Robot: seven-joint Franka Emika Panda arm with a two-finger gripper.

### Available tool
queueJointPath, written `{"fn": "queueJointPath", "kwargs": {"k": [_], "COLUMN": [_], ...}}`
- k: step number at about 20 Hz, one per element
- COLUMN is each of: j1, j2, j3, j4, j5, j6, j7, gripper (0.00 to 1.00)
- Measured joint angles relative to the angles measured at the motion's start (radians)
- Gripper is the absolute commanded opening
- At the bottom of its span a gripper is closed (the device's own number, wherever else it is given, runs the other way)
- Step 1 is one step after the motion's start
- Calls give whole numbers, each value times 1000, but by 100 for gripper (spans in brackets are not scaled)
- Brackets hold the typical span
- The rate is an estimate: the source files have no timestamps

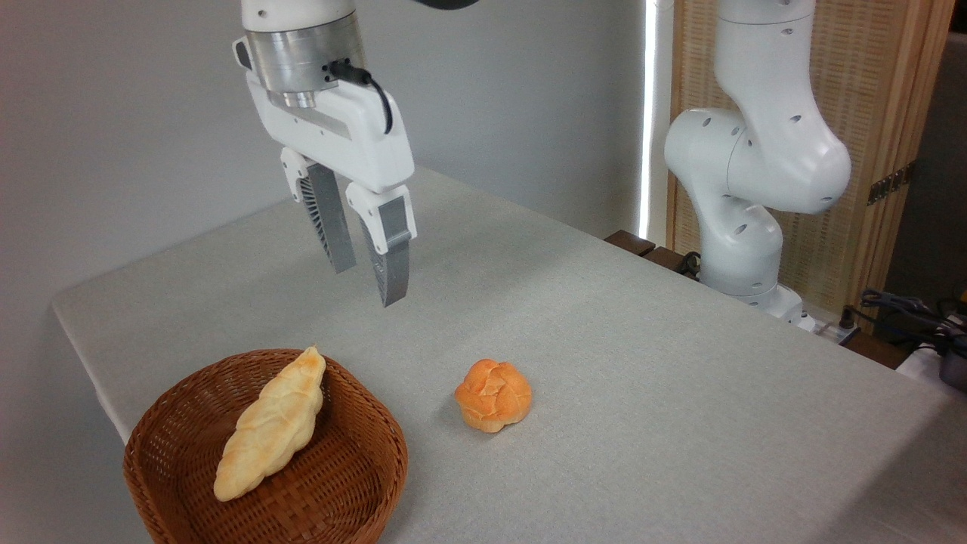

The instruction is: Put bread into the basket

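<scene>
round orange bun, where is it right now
The round orange bun sits on the grey table near the picture's lower middle, just right of the wicker basket and apart from it.

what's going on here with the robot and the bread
A robot arm is working at a table. The bread already lies in the basket, one pointed end resting up on the rim. The gripper hangs above the table behind the basket, jaws apart and holding nothing. A round bun sits on the table to the right of the basket, untouched.
</scene>
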Motion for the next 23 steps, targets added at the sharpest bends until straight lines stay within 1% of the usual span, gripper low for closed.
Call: {"fn": "queueJointPath", "kwargs": {"k": [3, 5, 7, 12, 23], "j1": [-15, -63, -92, -104, -105], "j2": [-4, -5, -7, -9, -14], "j3": [30, 97, 134, 140, 141], "j4": [-1, 1, 4, 8, 10], "j5": [0, 0, -2, -3, -3], "j6": [-2, -3, -4, -4, -4], "j7": [1, 3, 4, 4, 4], "gripper": [100, 100, 100, 100, 100]}}
